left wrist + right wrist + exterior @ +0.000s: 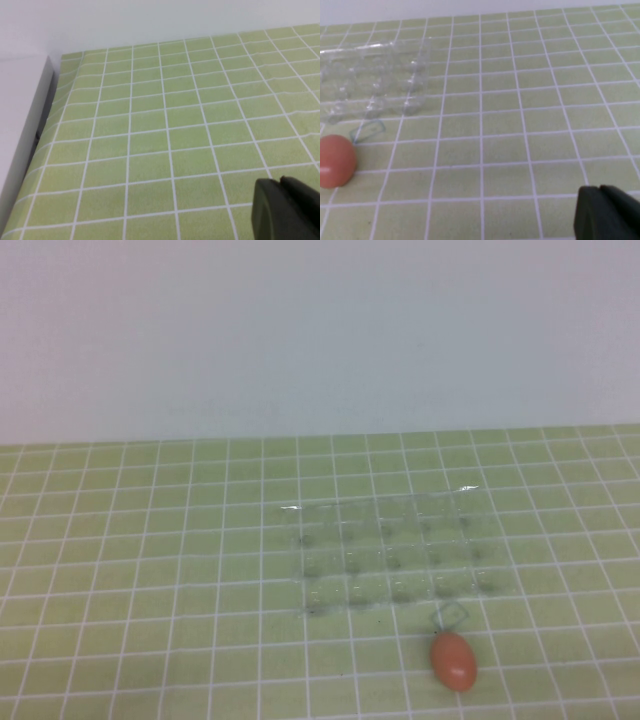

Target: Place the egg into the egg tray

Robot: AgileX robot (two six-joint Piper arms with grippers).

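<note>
egg tray (pixel 392 552): on tabletop (pixel 150 570), right of centre | egg (pixel 453 659): on tabletop, outside tray, just before its near right corner | left claw (pixel 285 210): over bare tabletop | right claw (pixel 607 212): right of egg, apart

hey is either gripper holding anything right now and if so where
Nothing is held. The egg lies on the table beside the egg tray. The left gripper and right gripper are away from both.
</note>
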